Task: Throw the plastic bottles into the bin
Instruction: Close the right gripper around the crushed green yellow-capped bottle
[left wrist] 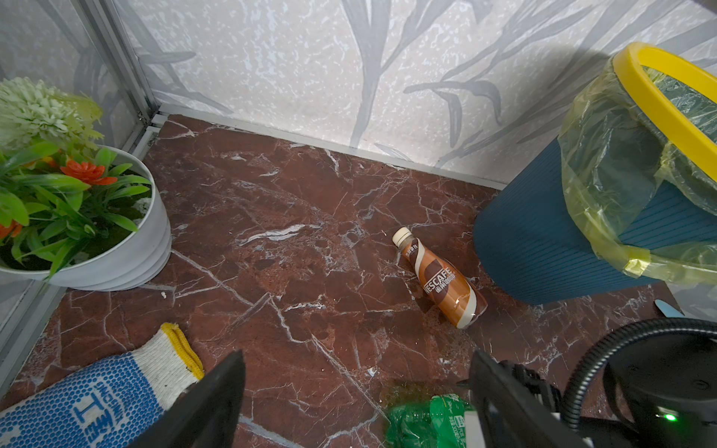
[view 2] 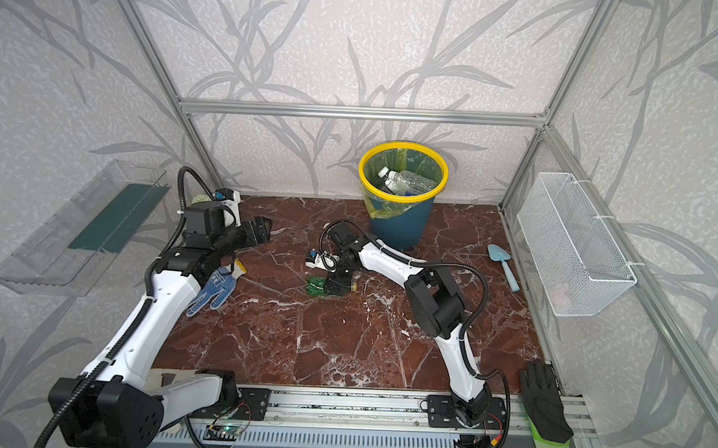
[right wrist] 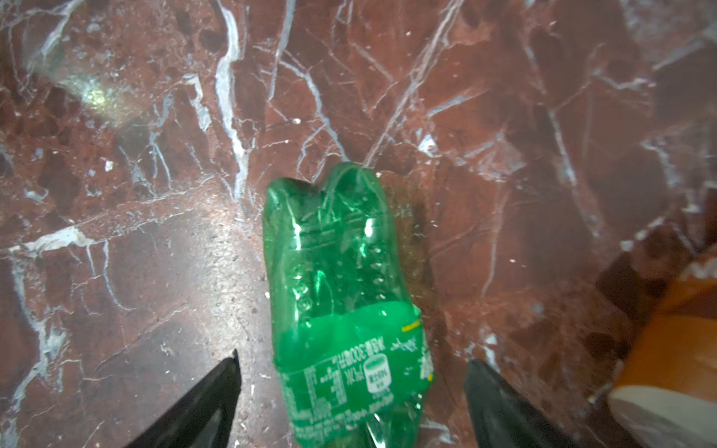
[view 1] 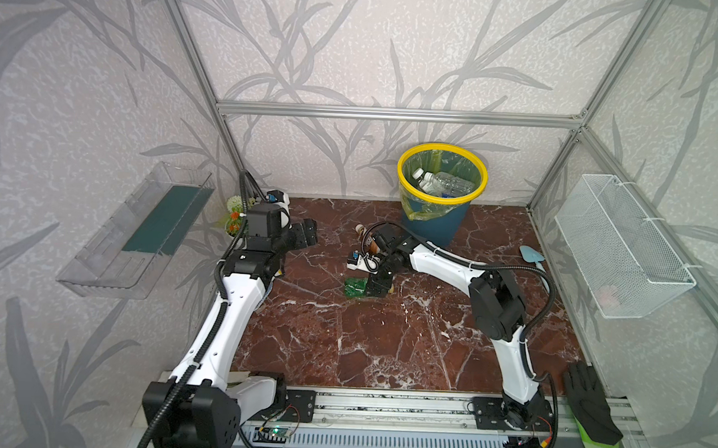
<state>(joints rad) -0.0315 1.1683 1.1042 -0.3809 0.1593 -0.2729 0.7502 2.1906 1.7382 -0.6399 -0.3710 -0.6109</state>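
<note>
Because green bottle (right wrist: pixel 333 271) lies flat between its jaws, right gripper (right wrist: pixel 351 357) hangs wide, gripping nothing; left gripper (left wrist: pixel 357 352) wide, empty.

The left arm (view 1: pixel 241 307) and the right arm (view 1: pixel 439 264) wear smooth white shells with chunky black joints. A ribbed black hose (left wrist: pixel 659 324) runs along each one. The flat black fingers (right wrist: pixel 201 403) end in sharp points.
</note>
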